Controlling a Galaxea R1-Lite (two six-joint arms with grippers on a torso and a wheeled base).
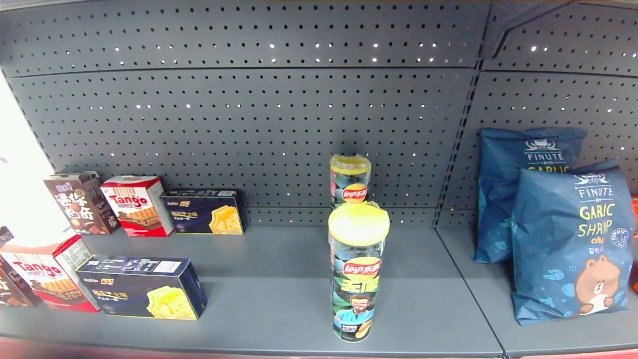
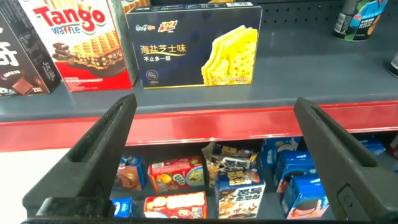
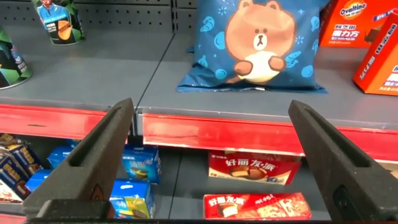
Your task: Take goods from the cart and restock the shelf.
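The head view takes in the grey shelf (image 1: 279, 299) and its pegboard wall (image 1: 249, 124). The wrist views look under the shelf's red edge to snack packets (image 2: 186, 180) on a lower tier, past the left gripper (image 2: 214, 104) and right gripper (image 3: 211, 107), both spread wide and empty. The front chip can (image 1: 358, 271) stands upright, lid up, with a second can (image 1: 350, 179) just behind it, boxes (image 1: 144, 286) to its left and blue bags (image 1: 568, 244) to its right.

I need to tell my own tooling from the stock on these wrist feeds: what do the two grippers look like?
They look alike. The left gripper has two matte black fingers, broad at the base and tapering to blunt tips, each with a long recessed groove along its face. The right gripper has the same black tapered, grooved fingers.
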